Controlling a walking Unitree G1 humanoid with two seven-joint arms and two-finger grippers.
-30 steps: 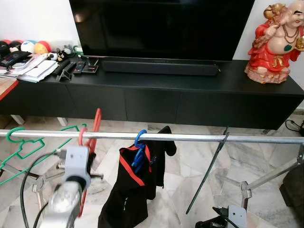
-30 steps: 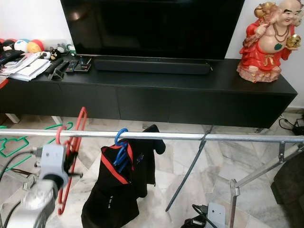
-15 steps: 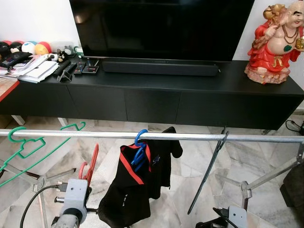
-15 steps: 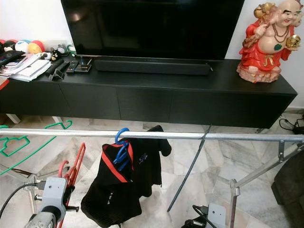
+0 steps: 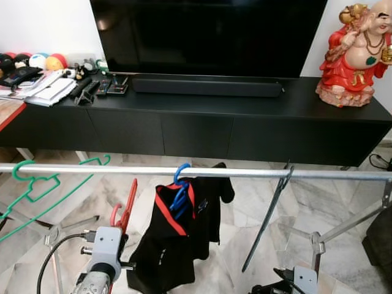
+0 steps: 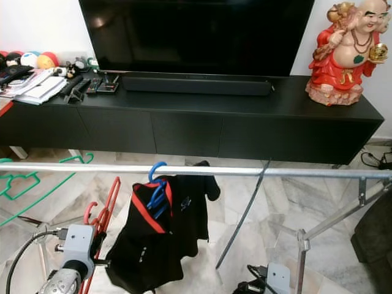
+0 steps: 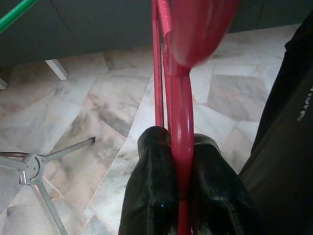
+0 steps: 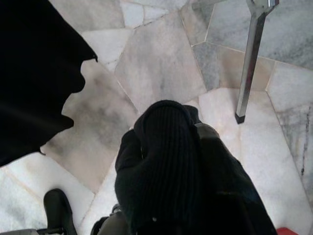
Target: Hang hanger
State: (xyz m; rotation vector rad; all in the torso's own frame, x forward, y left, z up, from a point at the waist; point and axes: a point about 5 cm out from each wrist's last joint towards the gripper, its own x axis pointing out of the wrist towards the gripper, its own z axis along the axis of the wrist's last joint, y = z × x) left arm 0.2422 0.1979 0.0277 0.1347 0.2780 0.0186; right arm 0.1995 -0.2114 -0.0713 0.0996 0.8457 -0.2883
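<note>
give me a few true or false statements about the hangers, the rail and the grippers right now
1. The left gripper is shut on the red hanger. True.
2. The red hanger's hook is on the metal rail. False: it sits below the rail, not hooked.
3. A blue hanger carrying a black garment hangs on the rail. True.
4. The green hanger lies on the TV cabinet. False: it hangs at the rail's left end.
5. The right gripper holds the red hanger. False: it holds something black.

Television [image 5: 208, 33]: on the black bench [image 5: 202, 122]
Statue [image 5: 355, 55]: red, at the bench's right end
Floor [image 5: 245, 208]: marble tiles
</note>
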